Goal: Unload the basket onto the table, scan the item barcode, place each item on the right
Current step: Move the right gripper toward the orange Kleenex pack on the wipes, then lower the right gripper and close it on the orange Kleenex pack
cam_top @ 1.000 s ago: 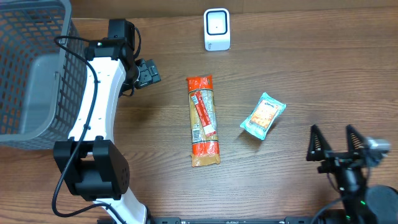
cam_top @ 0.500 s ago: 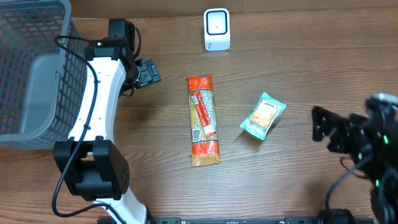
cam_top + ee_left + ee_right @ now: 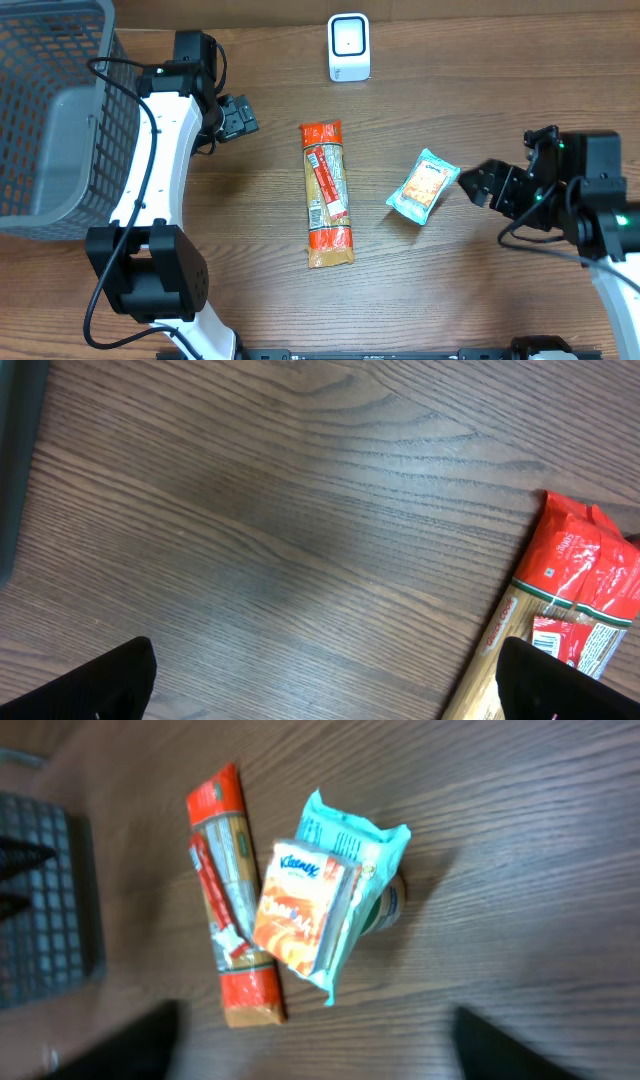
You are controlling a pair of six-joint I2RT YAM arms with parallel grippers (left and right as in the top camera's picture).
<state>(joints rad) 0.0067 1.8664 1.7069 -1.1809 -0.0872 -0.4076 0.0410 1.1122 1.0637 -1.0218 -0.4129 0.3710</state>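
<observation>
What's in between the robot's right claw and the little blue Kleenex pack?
Nothing, just bare wooden table. The overhead view shows the open right gripper close to the Kleenex pack, with only wood between them.

Bare table (image 3: pixel 480 110) lies open between the white scanner (image 3: pixel 349 47) at the far edge and the two packets below it; a lane of wood runs between the long pasta packet (image 3: pixel 327 195) and the Kleenex pack (image 3: pixel 423 186); the right pincer (image 3: pixel 476 187), fingers wide, crowds that pack's right side; the wire basket (image 3: pixel 40 110) and the left arm (image 3: pixel 160 150) wall off the left; wood between arm and pasta is free.
</observation>
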